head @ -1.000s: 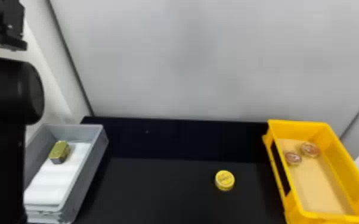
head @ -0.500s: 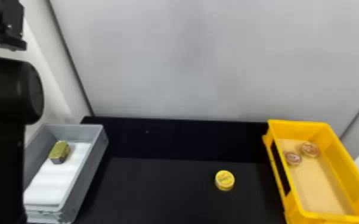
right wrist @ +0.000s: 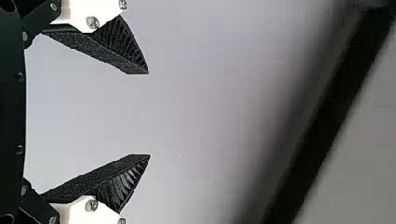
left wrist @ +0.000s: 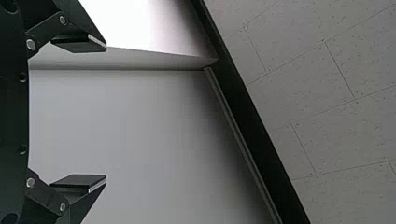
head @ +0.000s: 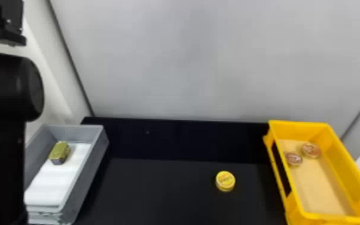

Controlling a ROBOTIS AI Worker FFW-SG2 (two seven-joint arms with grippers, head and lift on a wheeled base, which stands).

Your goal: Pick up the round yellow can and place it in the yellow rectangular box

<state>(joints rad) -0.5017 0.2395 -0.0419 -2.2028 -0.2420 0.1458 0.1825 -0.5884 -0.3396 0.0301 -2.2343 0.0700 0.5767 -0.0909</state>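
While your left claw [left wrist: 106, 112] faces a pale wall [left wrist: 121, 126] and a grey tiled surface [left wrist: 336, 126] in the left wrist view, its 2 flat fingers stand wide apart, with nothing between them. Your right claw [right wrist: 149, 114], in the right wrist view, also stands well open and empty, its 2 black ribbed fingers tapering toward the gap. In the head view you have the left arm [head: 1, 140] at the left edge, in front of part of the grey box [head: 94, 167]; it matches its place in both earlier head frames.

Your round yellow can [head: 225, 181] lies flat on the black desk [head: 164, 191], between the 2 boxes and nearer the yellow rectangular box [head: 339, 167]. It sits just where it sat 1.0 s ago, outside that box and clear of both claws. At the right of the head view, the yellow rectangular box holds 2 small round tins [head: 311, 150] with reddish-brown tops, close together on a tan lining [head: 320, 185]. On your left, the grey box holds 1 gold-topped block [head: 59, 151] on a white lining [head: 55, 182]. Both boxes and their contents have kept their places too.
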